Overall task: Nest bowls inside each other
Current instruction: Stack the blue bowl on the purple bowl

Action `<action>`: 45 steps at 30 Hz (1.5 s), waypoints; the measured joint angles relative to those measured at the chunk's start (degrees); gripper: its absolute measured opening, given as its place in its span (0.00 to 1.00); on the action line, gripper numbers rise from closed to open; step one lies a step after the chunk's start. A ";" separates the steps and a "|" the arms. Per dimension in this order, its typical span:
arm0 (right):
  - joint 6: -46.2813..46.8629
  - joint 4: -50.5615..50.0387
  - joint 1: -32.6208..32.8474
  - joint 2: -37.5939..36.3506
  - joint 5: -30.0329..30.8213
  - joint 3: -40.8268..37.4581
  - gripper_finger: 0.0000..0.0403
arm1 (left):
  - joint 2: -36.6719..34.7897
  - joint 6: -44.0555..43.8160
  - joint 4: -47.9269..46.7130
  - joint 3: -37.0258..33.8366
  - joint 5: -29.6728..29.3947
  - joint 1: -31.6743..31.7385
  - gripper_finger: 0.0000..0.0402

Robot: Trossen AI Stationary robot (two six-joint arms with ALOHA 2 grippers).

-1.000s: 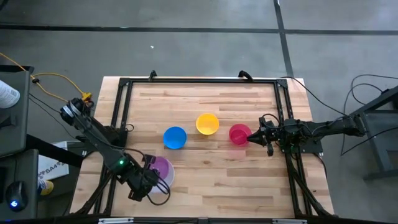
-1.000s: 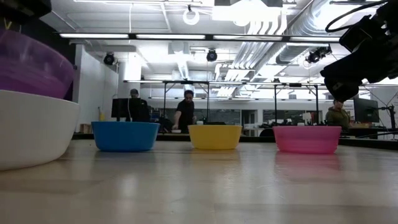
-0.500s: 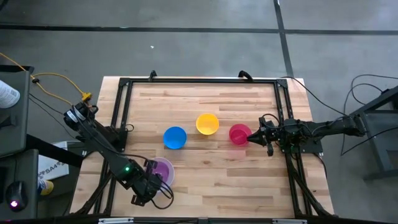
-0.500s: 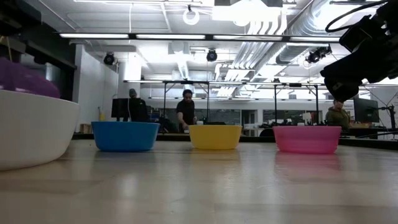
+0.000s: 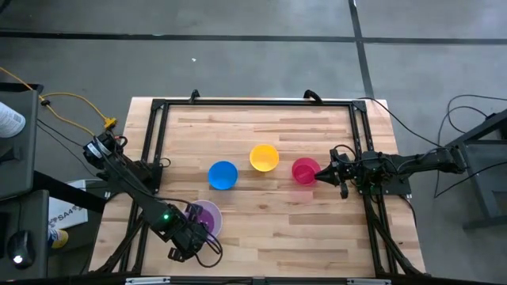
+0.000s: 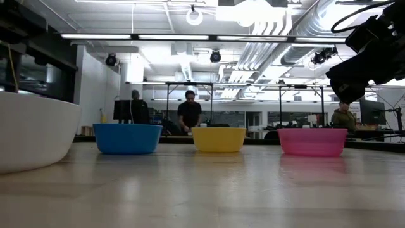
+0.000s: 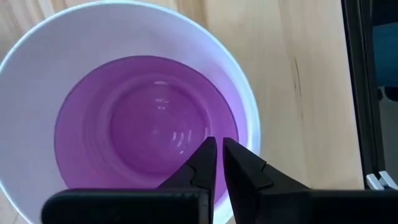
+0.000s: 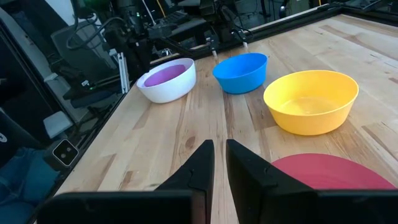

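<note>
The purple bowl [image 7: 143, 124] sits inside the white bowl [image 7: 249, 106] near the table's front left; in the low view only the white bowl [image 6: 31, 130] shows. My left gripper [image 7: 219, 144] points down over the purple bowl's rim, its fingers nearly together. The blue bowl [image 5: 223, 175], the yellow bowl [image 5: 264, 157] and the pink-red bowl [image 5: 303, 169] stand in a row at mid-table. My right gripper [image 5: 319, 172] waits shut beside the pink-red bowl, apart from it. My left gripper comes from above at the purple bowl's wall [image 7: 231, 134], on the side toward the table's front left. Its own fingers [image 7: 245, 171] cover the rim there, so the kind of hold does not show. The purple bowl rests level inside the white one.
A black frame [image 5: 154, 134] runs around the wooden table. Bare wood lies between the white bowl and the row of three bowls, and along the far side. People stand in the room beyond the table [image 6: 190, 114].
My left gripper has gone down and a little toward the table's near edge with the purple bowl. The bowl stood tilted above the white bowl's rim, and it has sunk into the white bowl until the low view no longer shows it.
</note>
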 joint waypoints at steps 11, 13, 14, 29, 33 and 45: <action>0.00 0.00 0.00 0.00 -0.02 0.00 0.09 | -0.96 1.07 -0.85 -0.02 -0.11 1.33 0.08; 0.01 0.00 0.00 0.00 -0.02 0.01 0.09 | -1.70 1.36 -1.83 -0.02 -0.22 2.08 0.08; 0.02 0.00 0.00 0.00 -0.02 0.00 0.09 | -1.86 1.71 -2.23 -0.02 -0.42 2.53 0.08; 0.00 0.00 0.00 0.00 -0.01 0.00 0.09 | -4.13 17.96 -5.29 -0.03 -6.14 11.81 0.08; 0.00 0.00 0.00 0.00 0.00 0.00 0.09 | -3.98 20.96 -5.46 -0.07 -6.21 15.68 0.08; 0.02 0.00 0.00 0.00 -0.02 0.02 0.09 | -4.00 27.30 -5.45 -0.04 -6.14 30.72 0.08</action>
